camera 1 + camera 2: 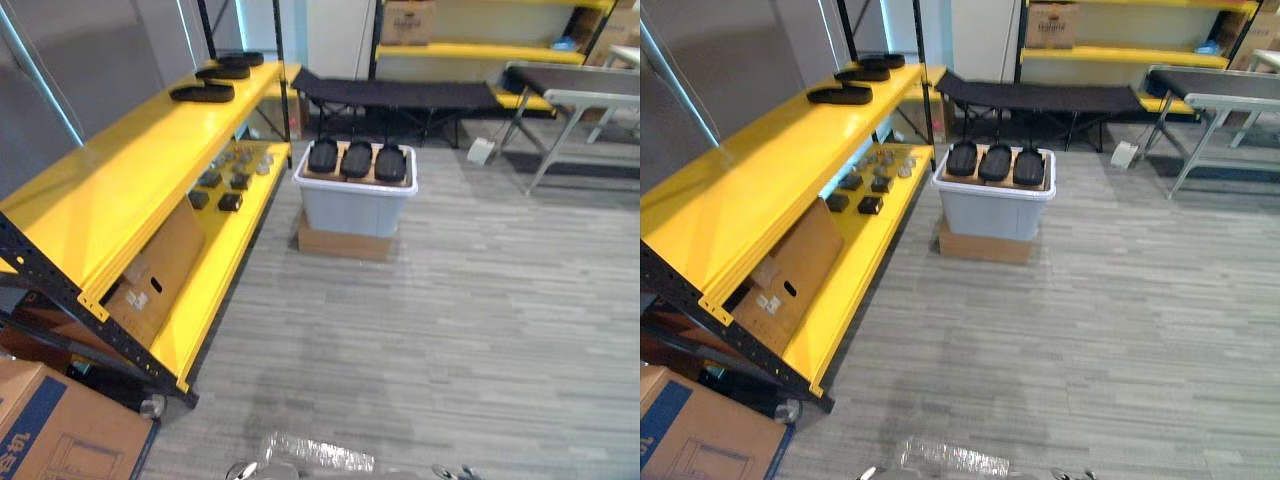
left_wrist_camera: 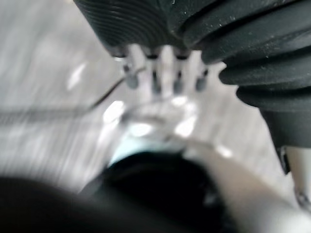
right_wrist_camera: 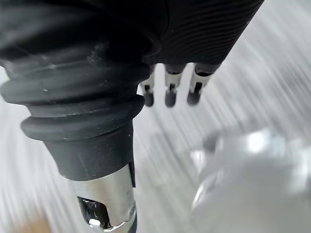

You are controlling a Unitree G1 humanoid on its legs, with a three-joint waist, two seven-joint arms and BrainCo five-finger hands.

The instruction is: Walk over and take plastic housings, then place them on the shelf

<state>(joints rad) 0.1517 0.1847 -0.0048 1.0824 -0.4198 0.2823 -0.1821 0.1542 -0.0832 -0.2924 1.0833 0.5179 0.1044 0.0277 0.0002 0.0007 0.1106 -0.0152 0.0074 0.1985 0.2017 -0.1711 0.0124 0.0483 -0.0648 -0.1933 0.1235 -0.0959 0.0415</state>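
Observation:
Three black plastic housings (image 1: 357, 159) lie side by side on a cardboard sheet on top of a grey bin (image 1: 350, 212), out on the floor ahead. Three more black housings (image 1: 202, 93) rest at the far end of the yellow shelf's top board (image 1: 120, 180) on the left. My left hand (image 2: 155, 80) hangs over the floor with straight fingers and holds nothing. My right hand (image 3: 170, 94) hangs likewise, fingers straight and empty. Both hands are far from the bin and the shelf.
The bin stands on a flat cardboard box (image 1: 340, 244). The lower yellow shelf holds small dark parts (image 1: 230, 190) and a tilted cardboard box (image 1: 155, 272). A black cot (image 1: 400, 95) and a grey table (image 1: 590, 100) stand behind. Another box (image 1: 50, 430) sits at lower left.

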